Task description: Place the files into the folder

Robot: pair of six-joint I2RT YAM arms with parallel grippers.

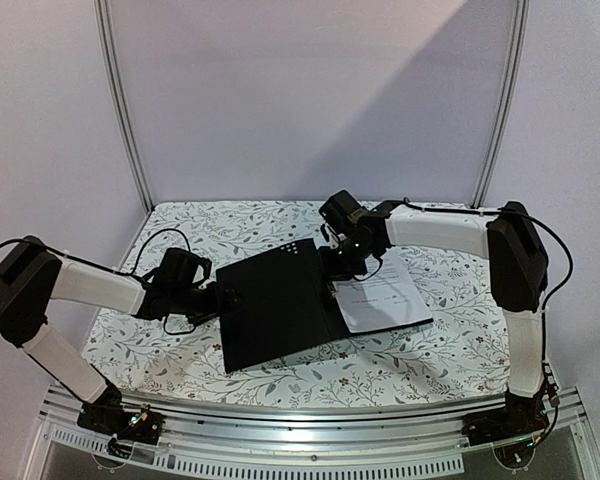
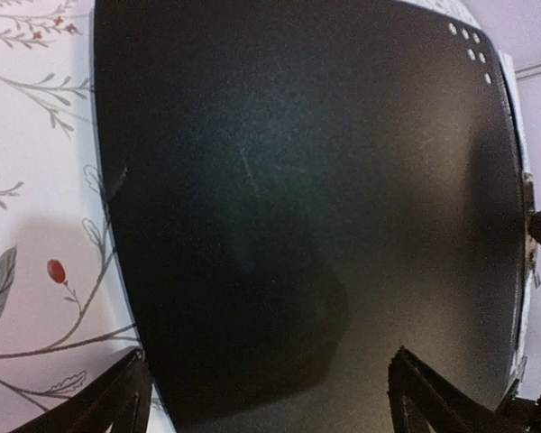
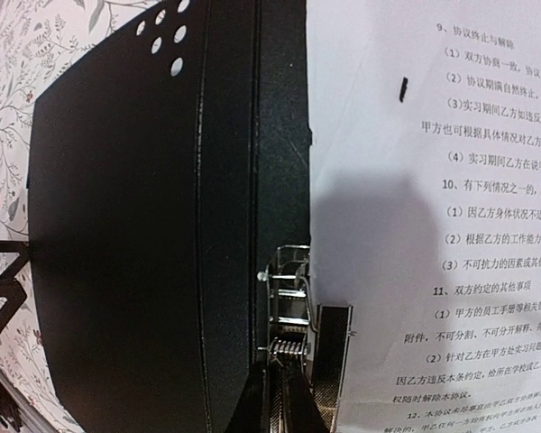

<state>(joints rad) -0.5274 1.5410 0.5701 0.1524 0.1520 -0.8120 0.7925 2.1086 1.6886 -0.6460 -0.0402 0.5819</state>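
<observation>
Leave the files [image 1: 385, 295] flat inside the open folder [image 1: 275, 305], just right of the clip [image 3: 293, 298], and lift the right gripper [image 3: 293, 410], pinched together at the clip, straight up to avoid dragging a sheet. Bring the left gripper [image 2: 270, 406], spread wide and clamped on nothing, onto the black cover [image 2: 298, 207] at its edge far left of the clip. Nip firmly, then swing it over toward the clip, probably the closing step.
</observation>
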